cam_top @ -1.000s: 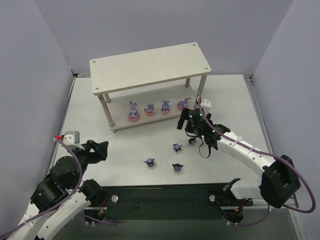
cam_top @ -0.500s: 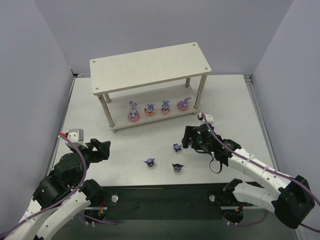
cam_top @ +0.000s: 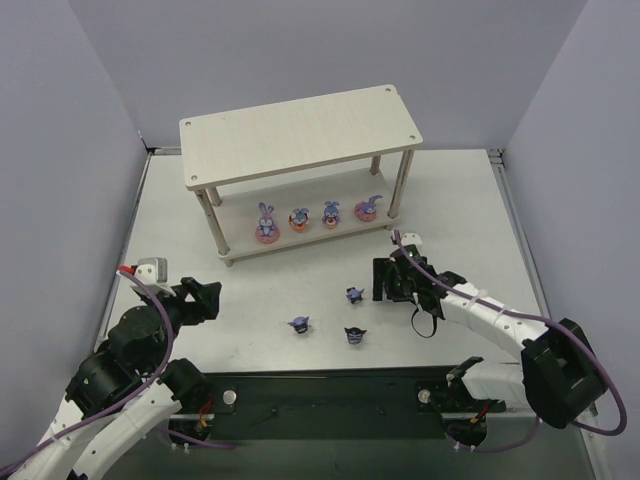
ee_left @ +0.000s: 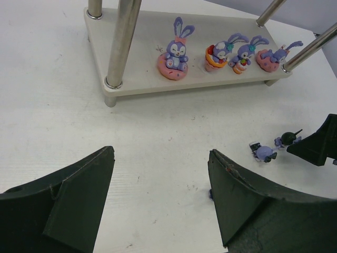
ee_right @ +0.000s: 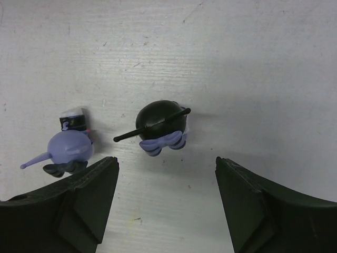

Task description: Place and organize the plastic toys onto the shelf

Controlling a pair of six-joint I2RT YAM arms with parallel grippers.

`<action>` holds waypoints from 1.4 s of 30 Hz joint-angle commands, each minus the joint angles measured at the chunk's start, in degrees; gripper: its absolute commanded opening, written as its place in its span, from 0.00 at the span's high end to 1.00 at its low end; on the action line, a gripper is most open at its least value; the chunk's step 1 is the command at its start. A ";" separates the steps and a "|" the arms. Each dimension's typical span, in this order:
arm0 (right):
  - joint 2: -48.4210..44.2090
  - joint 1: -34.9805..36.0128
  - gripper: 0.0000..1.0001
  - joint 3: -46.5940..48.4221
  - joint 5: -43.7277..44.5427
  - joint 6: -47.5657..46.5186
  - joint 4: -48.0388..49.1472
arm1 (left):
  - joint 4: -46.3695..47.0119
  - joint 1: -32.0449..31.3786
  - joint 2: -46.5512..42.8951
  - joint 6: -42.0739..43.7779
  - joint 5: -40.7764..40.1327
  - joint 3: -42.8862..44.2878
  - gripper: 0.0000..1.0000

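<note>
Several purple-blue bunnies (cam_top: 299, 219) (ee_left: 177, 49) stand in a row on the lower board of the beige shelf (cam_top: 300, 130). Dark toys rest on the table in front of it: three in the open and a fourth under my right gripper. My right gripper (cam_top: 385, 280) (ee_right: 166, 163) hangs open just over a black round-headed figure (ee_right: 160, 124) with a striped purple bow, which lies just ahead of its fingertips. A purple-headed figure (ee_right: 71, 147) lies to the left of it. My left gripper (cam_top: 205, 298) (ee_left: 160, 153) is open over bare table, holding nothing.
The shelf's metal legs (ee_left: 120, 45) stand on the lower board's corners, and its top board (cam_top: 330, 118) carries nothing. Grey walls close in the table (cam_top: 470, 200) on three sides. In the left wrist view, the right gripper (ee_left: 318, 142) shows beside two dark toys (ee_left: 263, 153).
My right gripper has pulled back from the shelf's right end and come down over the black figure on the table, its jaws a little narrower. The left arm has barely moved.
</note>
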 commanded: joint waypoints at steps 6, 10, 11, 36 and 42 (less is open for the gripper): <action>6.39 -3.17 0.25 1.19 -2.56 -3.33 5.57 | 1.56 -0.28 0.21 0.56 -0.30 0.09 0.18; 8.85 -3.53 0.26 1.98 -2.91 -3.33 6.63 | 1.47 -0.19 0.21 0.56 -0.57 0.09 0.18; 9.29 -3.61 0.27 2.16 -2.56 -3.24 6.81 | 1.47 -0.28 0.21 0.56 -0.57 0.09 0.18; 10.79 -1.25 0.49 -1.88 3.94 -0.61 16.30 | 1.12 -0.19 -0.14 0.38 -0.92 0.18 0.18; 12.10 3.41 0.52 -1.97 13.16 2.82 15.60 | 1.21 -0.28 0.03 0.38 -0.83 0.18 0.18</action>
